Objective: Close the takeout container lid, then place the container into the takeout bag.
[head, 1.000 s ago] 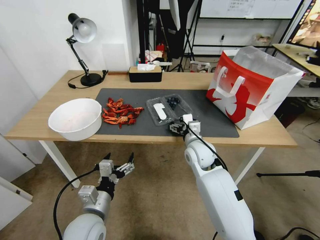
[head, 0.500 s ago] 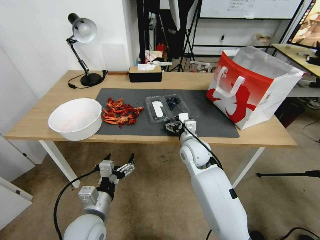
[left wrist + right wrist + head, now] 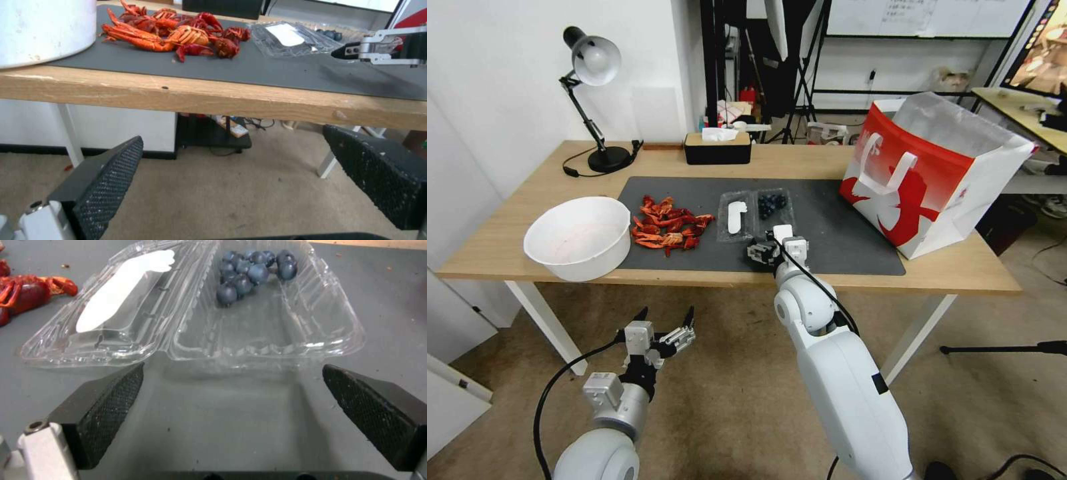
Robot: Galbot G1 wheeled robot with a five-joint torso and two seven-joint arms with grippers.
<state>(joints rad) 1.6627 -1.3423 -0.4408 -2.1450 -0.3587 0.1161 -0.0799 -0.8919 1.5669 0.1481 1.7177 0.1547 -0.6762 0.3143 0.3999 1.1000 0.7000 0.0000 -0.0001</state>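
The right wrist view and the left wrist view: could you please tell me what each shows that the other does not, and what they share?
The right wrist view alone shows the right tool open just short of the takeout container, its blueberries clear to see. The left wrist view alone shows the left tool open below the table edge, plus the white bowl. Both show the open lid with its white label, some red crayfish and the dark mat.

On the worktop (image 3: 507, 250), from left to right: bowl (image 3: 578, 237), crayfish pile (image 3: 667, 223), open takeout container (image 3: 755, 212) with lid (image 3: 734, 217) lying to its left, takeout bag (image 3: 930, 173) far right. Behind these, lamp (image 3: 594, 100) and tissue box (image 3: 718, 147). Right end effector (image 3: 768, 251) just before the container; left end effector (image 3: 664, 317) below the worktop edge.
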